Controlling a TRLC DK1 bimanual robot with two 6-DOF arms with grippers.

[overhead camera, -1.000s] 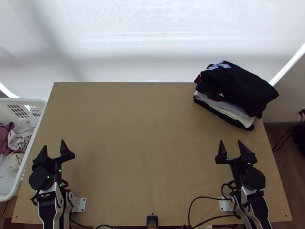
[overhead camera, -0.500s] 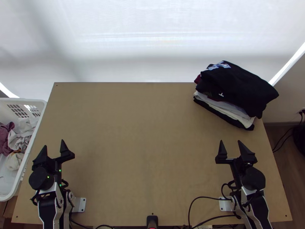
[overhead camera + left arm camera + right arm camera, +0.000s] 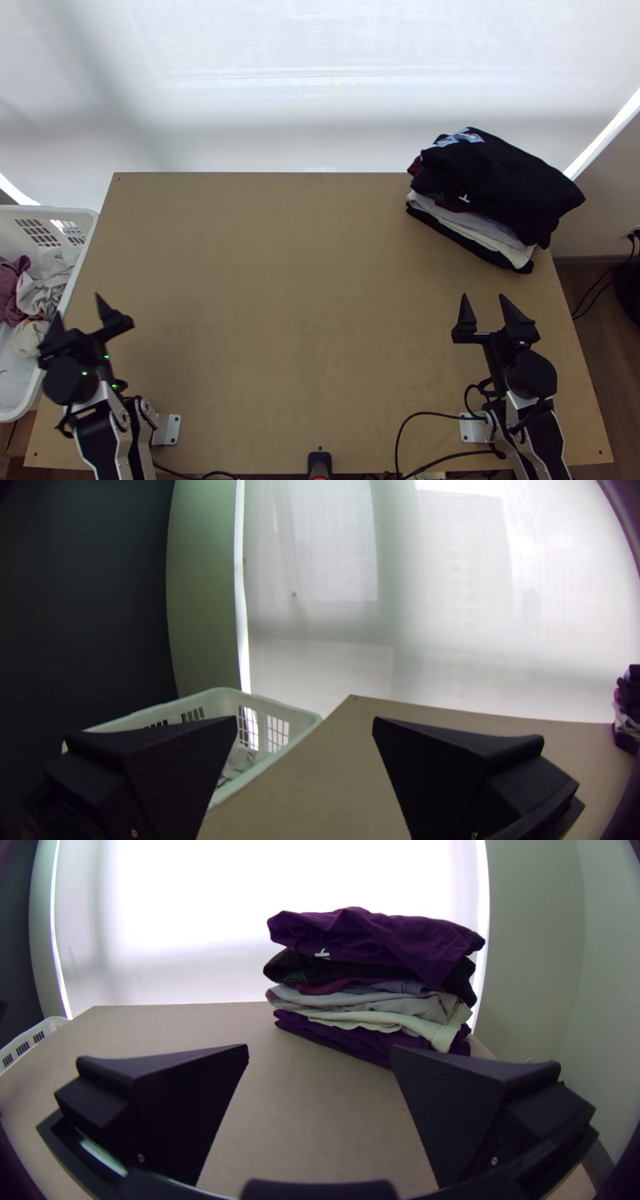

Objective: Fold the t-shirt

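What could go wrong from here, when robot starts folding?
In the top view, the left gripper overlaps the rim of the laundry basket; it might snag. The crumpled clothes inside touch each other, so two might come out together. The stack of folded clothes sits at a corner of the table and could topple if bumped.

Clothes stack [image 3: 496,188]: on table [image 3: 304,280], far right corner | basket [image 3: 48,210]: left of table | garments [image 3: 46,280]: in basket
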